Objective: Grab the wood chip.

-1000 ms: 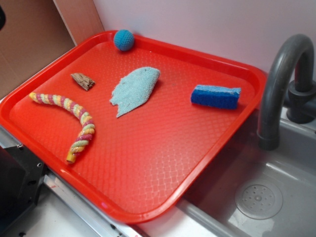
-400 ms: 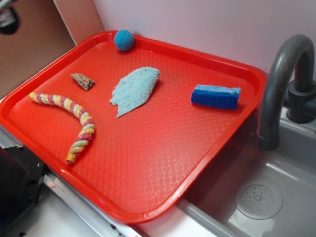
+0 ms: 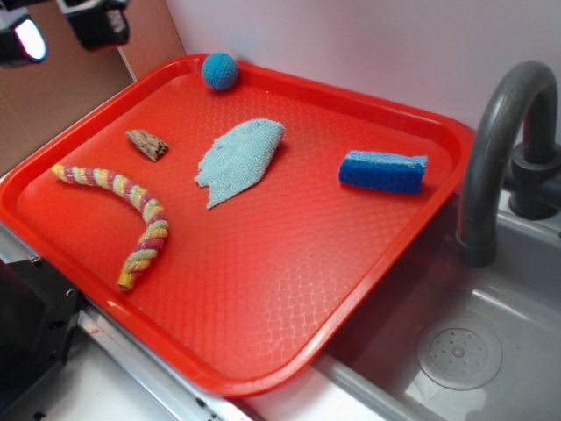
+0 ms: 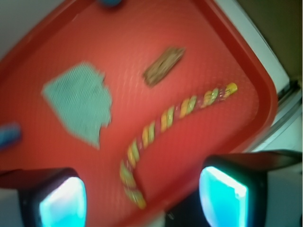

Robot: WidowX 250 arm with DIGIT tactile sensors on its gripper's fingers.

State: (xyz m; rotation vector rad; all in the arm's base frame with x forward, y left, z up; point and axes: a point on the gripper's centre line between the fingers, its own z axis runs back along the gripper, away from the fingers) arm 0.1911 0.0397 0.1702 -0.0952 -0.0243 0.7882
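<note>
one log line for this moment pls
phase: approach | gripper: open, empty, above tray | wood chip: untouched, between rope and ball

— How many things lie on the red plastic tray (image 3: 289,351)?

— Five, one of each kind: one small jagged brown wood chip (image 3: 147,144), one multicoloured twisted rope (image 3: 123,206), one light blue terry cloth (image 3: 239,160), one blue crocheted ball (image 3: 220,71) and one blue rectangular sponge (image 3: 383,171).

— Does the wrist view agree?

— Mostly. Ahead of the hand it shows one chip (image 4: 164,66), one rope (image 4: 165,120) and one cloth (image 4: 81,103). The blue smear at its edge is probably the sponge, too blurred to be sure.

— Anything beyond the tray?

— One grey curved faucet (image 3: 504,140) and one grey sink (image 3: 473,351).
</note>
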